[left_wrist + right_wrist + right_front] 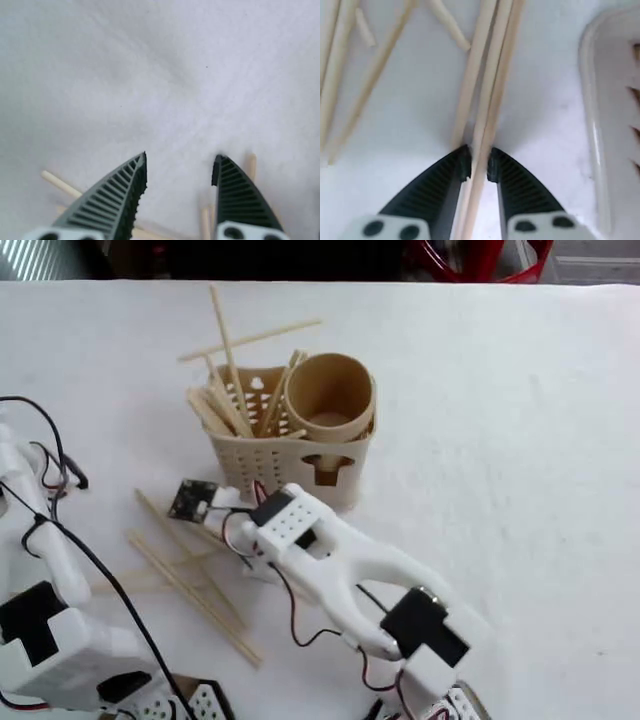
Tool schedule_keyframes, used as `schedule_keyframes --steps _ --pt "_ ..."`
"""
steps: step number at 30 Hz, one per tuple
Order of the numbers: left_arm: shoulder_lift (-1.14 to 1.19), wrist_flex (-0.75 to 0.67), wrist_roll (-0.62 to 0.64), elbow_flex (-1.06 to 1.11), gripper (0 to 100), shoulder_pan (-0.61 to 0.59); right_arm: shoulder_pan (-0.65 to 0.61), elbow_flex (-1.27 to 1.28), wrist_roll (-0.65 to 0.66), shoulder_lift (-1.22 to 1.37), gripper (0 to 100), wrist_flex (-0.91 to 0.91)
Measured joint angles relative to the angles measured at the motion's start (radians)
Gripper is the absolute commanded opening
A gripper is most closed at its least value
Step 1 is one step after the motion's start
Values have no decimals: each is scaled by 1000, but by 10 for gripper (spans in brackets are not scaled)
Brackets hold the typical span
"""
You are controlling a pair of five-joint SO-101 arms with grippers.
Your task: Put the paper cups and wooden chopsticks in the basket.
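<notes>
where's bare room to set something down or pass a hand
Free: the table right of the basket, and the far corner left of it. Crowded: front-left of the basket, with loose chopsticks, the right arm and the left arm.

Basket (pixel 618 80) wholly inside the high view

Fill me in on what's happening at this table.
The right gripper is down on the white table beside the basket. It is closed on a wooden chopstick among the loose chopsticks lying there. The left gripper hangs open just over the table with nothing in it. The basket already holds a paper cup and several chopsticks.
</notes>
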Motion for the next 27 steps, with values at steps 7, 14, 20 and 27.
schedule_keyframes --steps 7,14,20,27 --pt "0 0 0 0 221 0 -11 129 2 -233 19 8" --pt "0 0 0 0 221 0 -9 187 -21 -341 19 -41" --pt "0 0 0 0 221 0 -5 199 -38 -468 19 -17" --pt "0 0 0 0 221 0 -2 199 -97 -861 19 83"
